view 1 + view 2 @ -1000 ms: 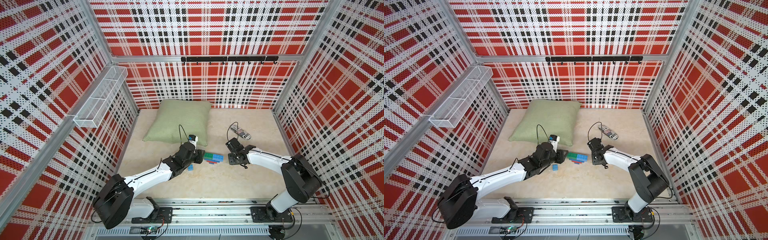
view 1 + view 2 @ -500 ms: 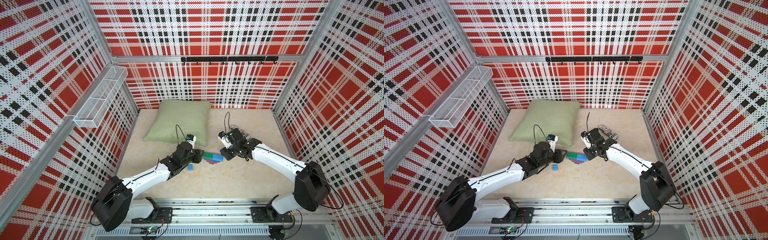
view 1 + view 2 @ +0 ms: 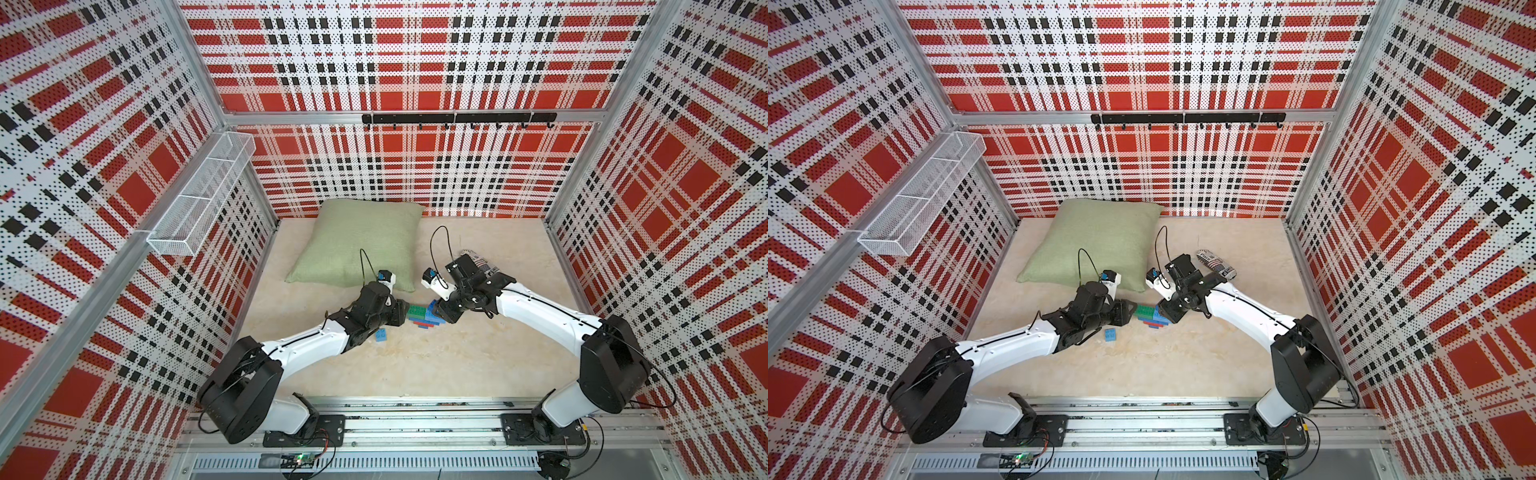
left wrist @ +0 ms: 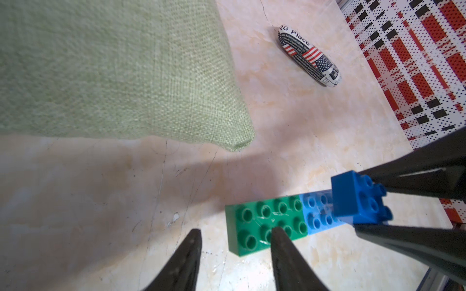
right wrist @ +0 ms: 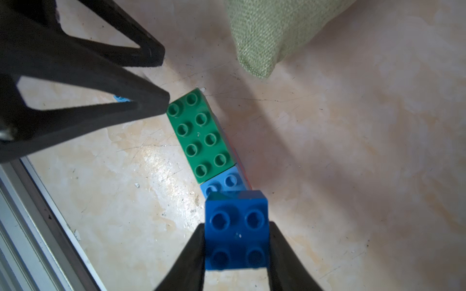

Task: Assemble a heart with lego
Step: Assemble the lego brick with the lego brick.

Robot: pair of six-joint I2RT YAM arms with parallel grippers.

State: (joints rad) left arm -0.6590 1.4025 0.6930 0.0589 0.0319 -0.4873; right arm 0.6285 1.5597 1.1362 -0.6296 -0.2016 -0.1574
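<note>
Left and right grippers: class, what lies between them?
A flat cluster of joined green, blue, red plastic bricks, in both top views. The right gripper holds a dark blue brick.

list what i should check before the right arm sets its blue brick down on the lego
1. Grip: the right tool clamps the dark blue brick between both fingers: ok.
2. Landing spot: the light blue brick beside the green brick shows bare studs: ok.
3. Stud alignment over that spot: cannot tell.
4. Spot free of the left tool, which is open at the green brick's far end: ok.
5. Whether the left tool braces the heart: contact cannot tell.
6. Clearance from the pillow corner: ok.
</note>
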